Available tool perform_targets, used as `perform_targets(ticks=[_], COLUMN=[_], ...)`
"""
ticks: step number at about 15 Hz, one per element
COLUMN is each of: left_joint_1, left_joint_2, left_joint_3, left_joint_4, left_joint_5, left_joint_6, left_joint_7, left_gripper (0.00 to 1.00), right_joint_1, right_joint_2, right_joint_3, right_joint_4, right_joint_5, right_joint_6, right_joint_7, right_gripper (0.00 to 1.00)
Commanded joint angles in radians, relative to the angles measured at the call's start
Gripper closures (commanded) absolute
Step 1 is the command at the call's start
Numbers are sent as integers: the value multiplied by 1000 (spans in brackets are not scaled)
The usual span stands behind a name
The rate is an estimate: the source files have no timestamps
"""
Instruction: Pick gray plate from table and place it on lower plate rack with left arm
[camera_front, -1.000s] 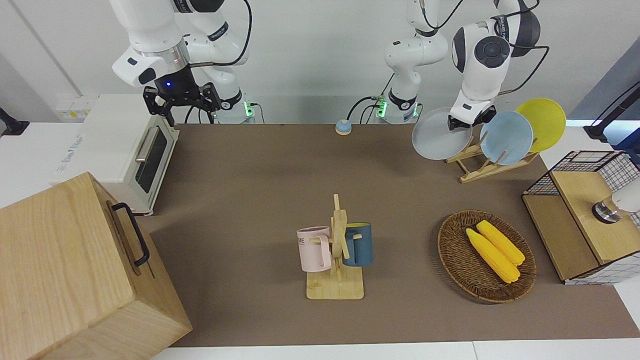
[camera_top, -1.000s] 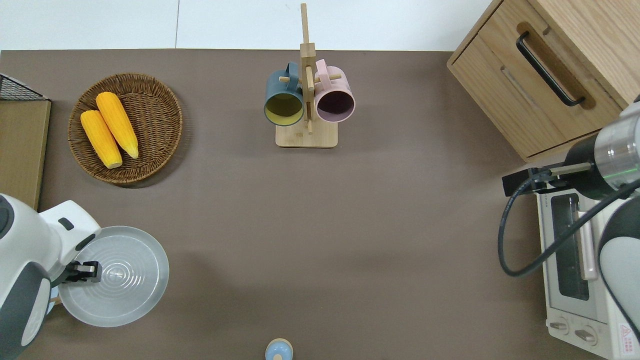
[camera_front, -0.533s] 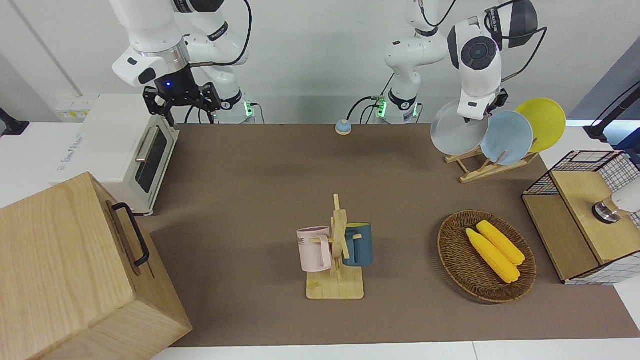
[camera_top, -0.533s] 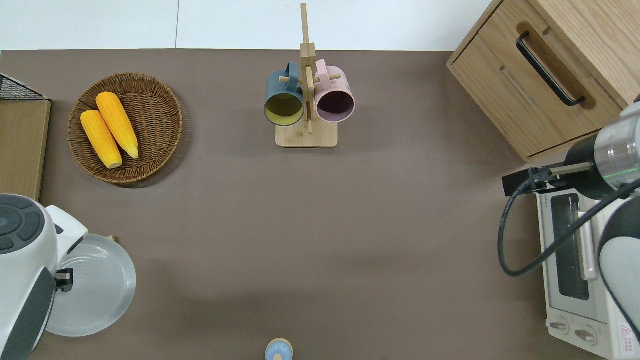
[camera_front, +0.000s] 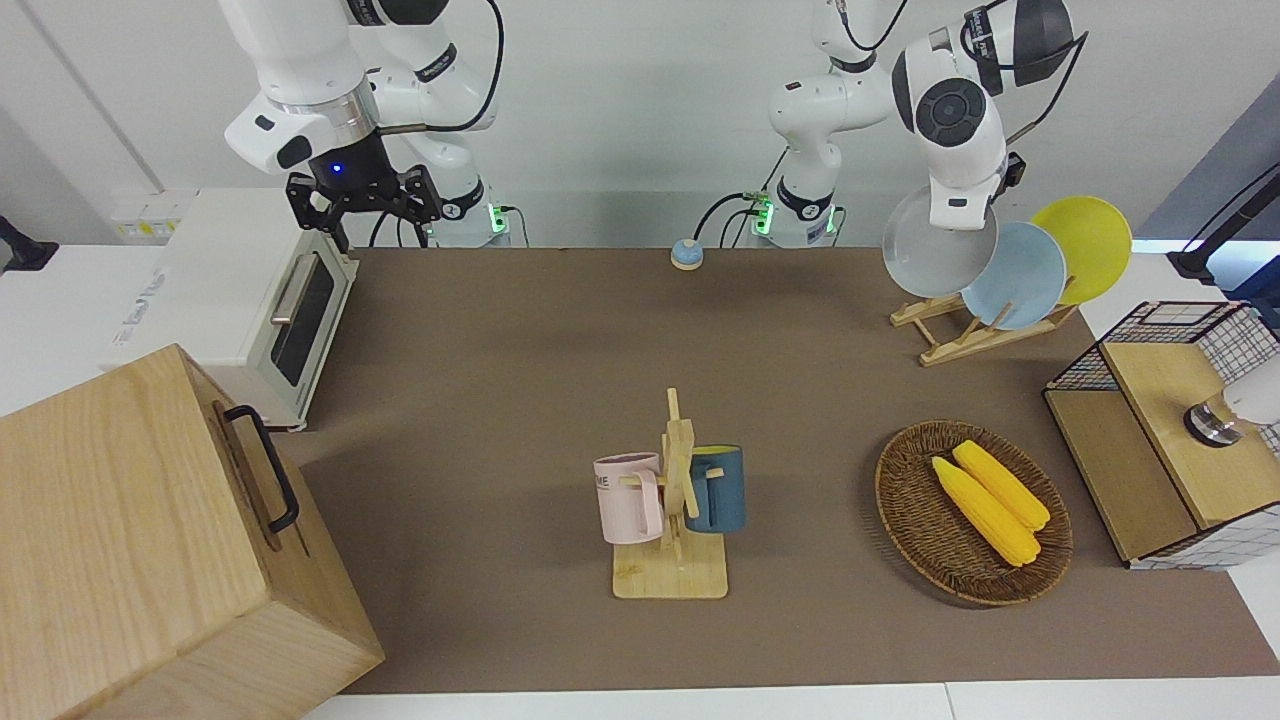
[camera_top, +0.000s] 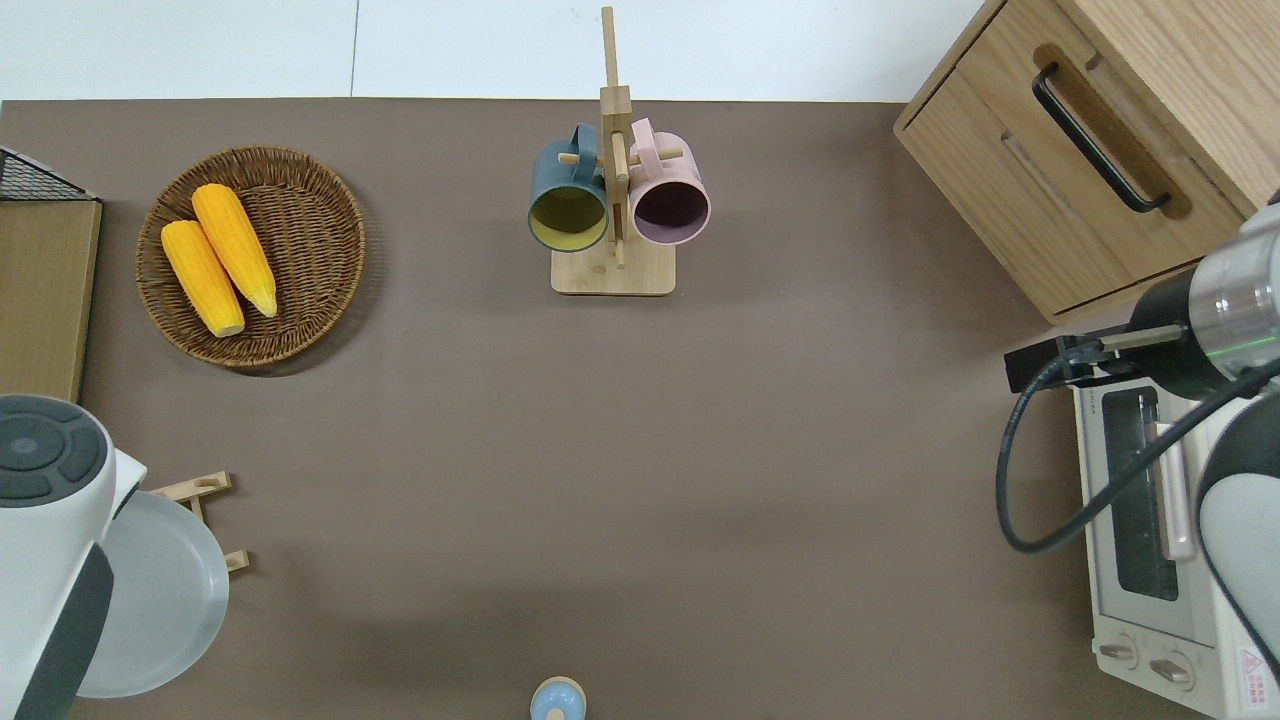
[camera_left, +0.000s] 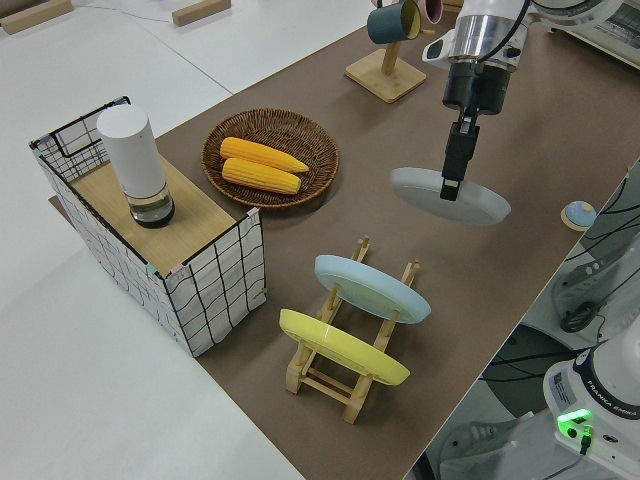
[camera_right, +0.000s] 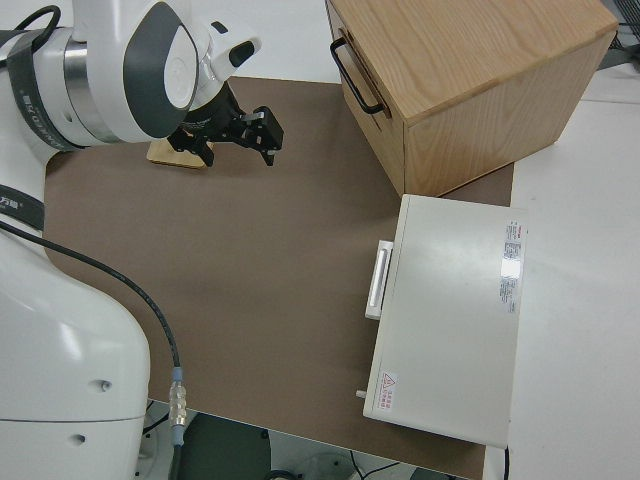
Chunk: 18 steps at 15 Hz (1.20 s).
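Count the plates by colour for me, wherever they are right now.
gray plate: 1, held in the left gripper
sky-blue plate: 1, on the plate rack
yellow plate: 1, on the rack
Total: 3

**Materials and finishes**

The gray plate (camera_left: 450, 195) looks smooth and faintly glossy, like glazed ceramic or hard plastic, as do the blue plate (camera_left: 372, 288) and yellow plate (camera_left: 343, 346). The rack (camera_left: 345, 385) is pale, unfinished-looking wood. A matt brown mat covers the tabletop (camera_front: 500, 370). The basket (camera_front: 915, 515) is rough woven wicker. The cabinet (camera_front: 130, 540) shows light wood grain. The left arm (camera_front: 950, 110) has a glossy white plastic shell, and the toaster oven (camera_right: 450, 320) a smooth white casing.
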<state>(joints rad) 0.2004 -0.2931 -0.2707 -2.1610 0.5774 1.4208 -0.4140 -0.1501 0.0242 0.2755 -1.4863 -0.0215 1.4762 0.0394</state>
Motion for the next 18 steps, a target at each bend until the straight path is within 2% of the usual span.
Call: perform_targets(ticks=[1,10,14,18], left_joint_1=[-9,-9,-7,-7], left_joint_2=[-11,8,22,49], left_joint_3=[-10,-45,-70,-71], left_joint_4=[6,0,-3,-5], left_joint_5=[42,189,211,243], left_joint_6=[-54,-100,-100,-95], left_joint_7=[-45,-68,-107,-134], left_gripper=[1000,1000,1000,1000], right_joint_1=[-20,-19,-19,-19], right_joint_2=[-3,-1,-1,-1], right_joint_3=[18,18,18,18], right_joint_4=[9,9,9,9], right_joint_5=[-2,-2,-2,-2], right_joint_6=[-14,-14,-14,-13], right_joint_7=[13,13,13,13], right_gripper=[17,17,17,17])
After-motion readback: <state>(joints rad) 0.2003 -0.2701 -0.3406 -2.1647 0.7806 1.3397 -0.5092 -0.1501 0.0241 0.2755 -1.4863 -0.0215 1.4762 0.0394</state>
